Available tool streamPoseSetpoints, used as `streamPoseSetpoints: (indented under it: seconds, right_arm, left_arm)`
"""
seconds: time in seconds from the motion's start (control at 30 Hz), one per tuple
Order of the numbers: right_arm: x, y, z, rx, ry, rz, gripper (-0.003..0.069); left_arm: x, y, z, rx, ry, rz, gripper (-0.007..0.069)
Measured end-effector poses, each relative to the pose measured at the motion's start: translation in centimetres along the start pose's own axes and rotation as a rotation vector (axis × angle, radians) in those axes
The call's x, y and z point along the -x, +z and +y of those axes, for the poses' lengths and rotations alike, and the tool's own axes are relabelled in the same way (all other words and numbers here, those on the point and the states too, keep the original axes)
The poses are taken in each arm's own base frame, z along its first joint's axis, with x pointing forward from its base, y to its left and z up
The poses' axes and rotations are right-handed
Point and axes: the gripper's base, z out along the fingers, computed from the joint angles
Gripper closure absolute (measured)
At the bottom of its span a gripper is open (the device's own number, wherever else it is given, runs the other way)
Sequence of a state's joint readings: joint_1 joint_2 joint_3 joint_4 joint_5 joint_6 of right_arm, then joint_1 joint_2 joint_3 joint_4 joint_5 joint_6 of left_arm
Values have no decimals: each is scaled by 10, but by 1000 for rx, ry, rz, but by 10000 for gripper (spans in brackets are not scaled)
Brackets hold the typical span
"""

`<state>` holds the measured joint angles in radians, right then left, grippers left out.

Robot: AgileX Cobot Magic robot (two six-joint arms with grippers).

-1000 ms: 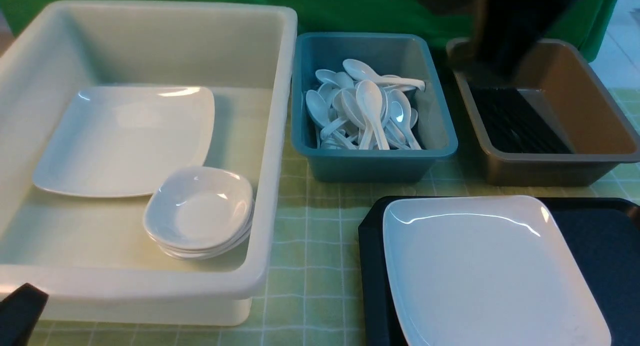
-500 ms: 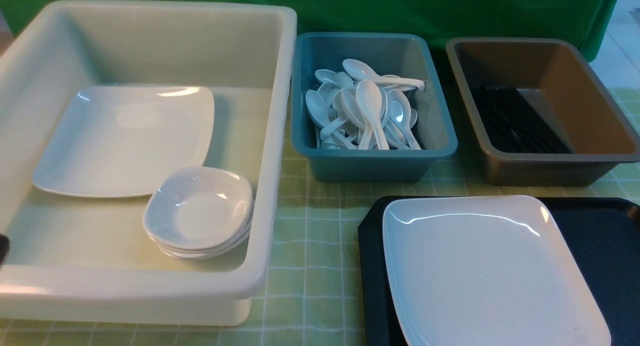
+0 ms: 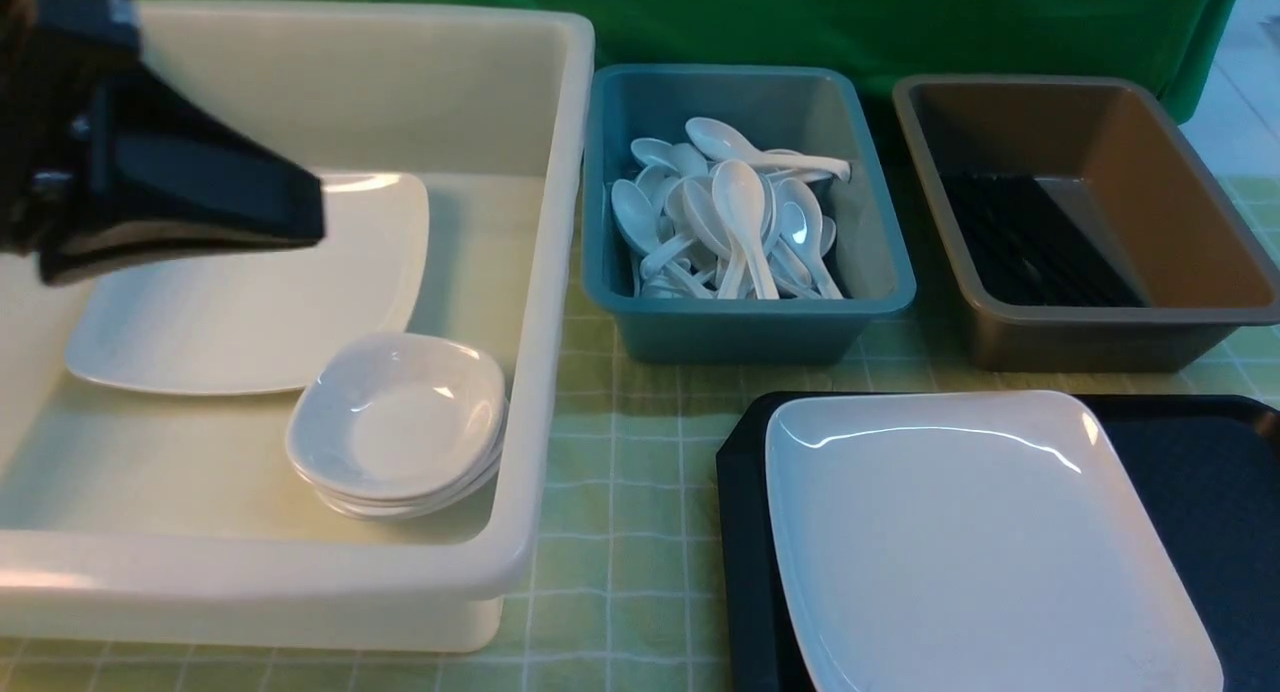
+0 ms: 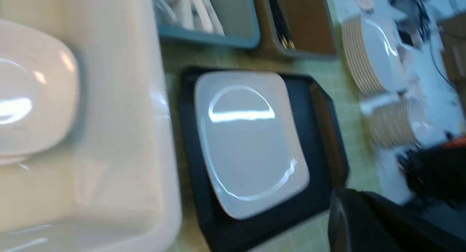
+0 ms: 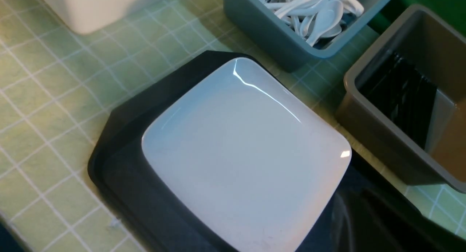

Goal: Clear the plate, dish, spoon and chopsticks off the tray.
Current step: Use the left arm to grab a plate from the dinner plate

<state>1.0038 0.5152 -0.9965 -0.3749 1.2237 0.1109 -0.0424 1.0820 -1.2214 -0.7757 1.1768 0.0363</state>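
A white tub (image 3: 555,272), teal tub (image 3: 740,337) and brown tub (image 3: 1090,344) stand side by side on a green checked cloth (image 3: 620,492).

no readable text, labels or numbers

Our front view looks forward and down across the counter (image 3: 620,572). Both wrist views look down from above, nearer in; all three share the plate (image 4: 247,135) on the tray (image 4: 302,99).

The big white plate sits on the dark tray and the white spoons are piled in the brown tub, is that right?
Not quite. The spoons are piled in the teal tub, not the brown tub, as the front view shows. The plate does sit on the dark tray.
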Motion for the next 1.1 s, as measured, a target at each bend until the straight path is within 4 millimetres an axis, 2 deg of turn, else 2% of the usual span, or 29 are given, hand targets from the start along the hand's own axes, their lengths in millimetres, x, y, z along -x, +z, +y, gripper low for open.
streamPoseSetpoints:
  seconds: [0.07,0.1,0.17,0.27,0.33,0.4,0.43,0.53,0.6,0.73,0.83,0.97,1.1]
  right_arm:
    - [0,0,0,-1,-1,0,642]
    - [0,0,0,-1,-1,1,641]
    - [0,0,0,-3,-2,0,638]
    - [0,0,0,-3,-2,0,634]
    - [0,0,0,-3,-2,0,631]
    - [0,1,0,-3,-2,0,629]
    - [0,1,0,-3,-2,0,629]
    - [0,1,0,-3,-2,0,629]
    - [0,1,0,-3,-2,0,628]
    - [0,1,0,-3,-2,-3,628]
    - [1,1,0,-3,-2,-9,624]
    - [1,1,0,-2,-2,-15,622]
    - [1,1,0,-2,-2,-16,619]
  left_arm:
    - [-3,29,-5,-41,17,122,641]
    - [-11,49,-13,-57,36,203,641]
    - [-34,87,-29,-45,58,318,637]
    - [-67,130,-42,41,90,435,629]
    - [-93,168,-48,127,98,502,606]
    - [-104,185,-48,159,95,529,593]
    - [-112,203,-46,184,72,540,569]
    - [-124,237,-36,229,14,549,515]
    - [-128,259,-27,245,-31,527,448]
    - [-131,284,-18,245,-75,476,345]
    - [-133,295,-13,247,-95,456,278]
    - [-137,306,-6,265,-109,459,239]
    - [-139,318,0,264,-128,427,235]
